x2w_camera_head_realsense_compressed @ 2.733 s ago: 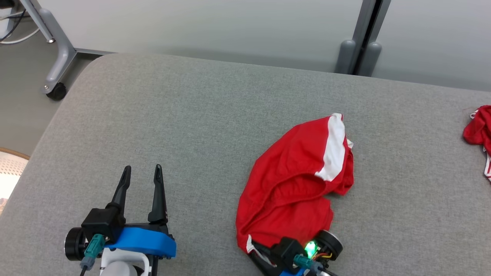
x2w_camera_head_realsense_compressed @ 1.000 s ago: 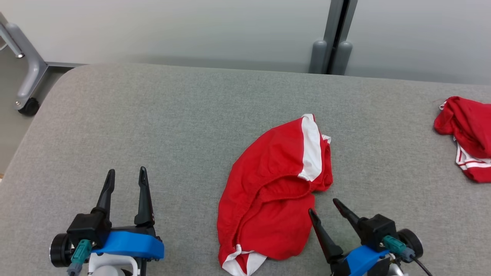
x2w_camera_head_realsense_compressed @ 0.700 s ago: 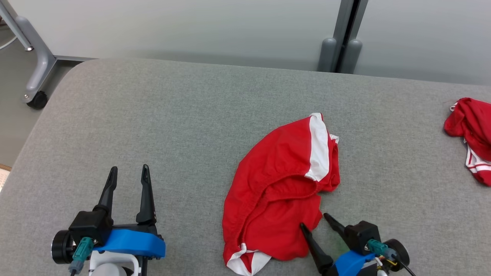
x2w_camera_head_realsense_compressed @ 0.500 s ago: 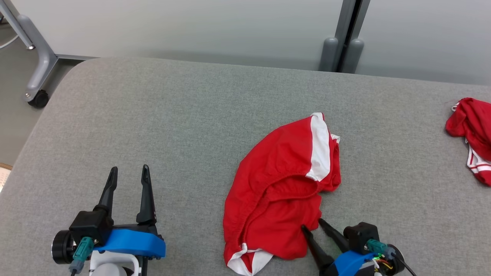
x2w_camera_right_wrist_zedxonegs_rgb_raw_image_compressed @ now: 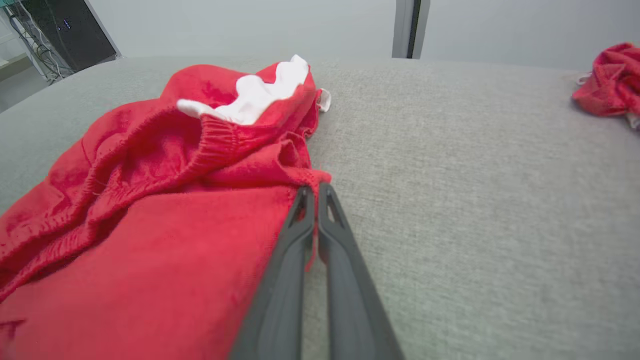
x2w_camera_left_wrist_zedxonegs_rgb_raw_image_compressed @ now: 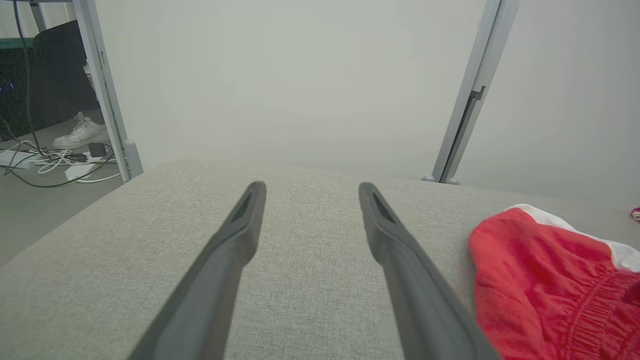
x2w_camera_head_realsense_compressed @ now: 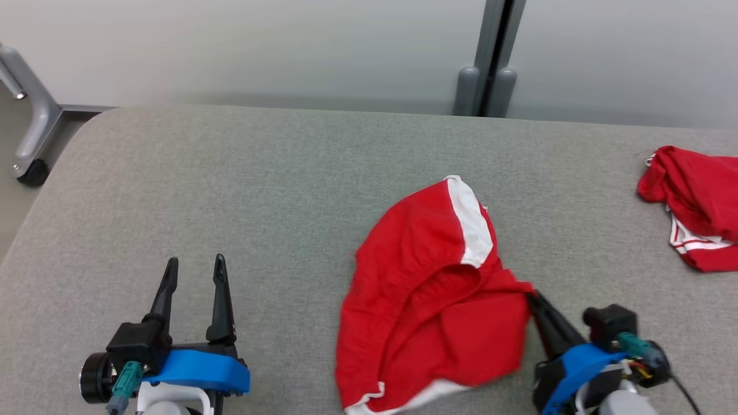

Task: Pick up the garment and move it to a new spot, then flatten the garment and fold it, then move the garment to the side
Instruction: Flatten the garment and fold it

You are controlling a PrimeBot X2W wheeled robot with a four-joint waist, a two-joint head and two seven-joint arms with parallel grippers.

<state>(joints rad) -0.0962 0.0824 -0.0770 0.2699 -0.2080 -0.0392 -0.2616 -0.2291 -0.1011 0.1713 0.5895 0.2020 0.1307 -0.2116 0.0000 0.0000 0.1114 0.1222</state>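
Our right hand (x2w_camera_head_realsense_compressed: 531, 297) pinches shut on the right edge of the crumpled red cloth garment with white trim (x2w_camera_head_realsense_compressed: 426, 288), which lies lower centre on the grey padded surface (x2w_camera_head_realsense_compressed: 230, 173), its bulk leftward. Our left hand (x2w_camera_head_realsense_compressed: 193, 266), jaws spread, sits lower left, farther off.

The shorts (x2w_camera_head_realsense_compressed: 426, 311) run off the head view's bottom; the other red garment (x2w_camera_head_realsense_compressed: 692, 190), at the pad's (x2w_camera_head_realsense_compressed: 230, 173) right edge, is clipped.
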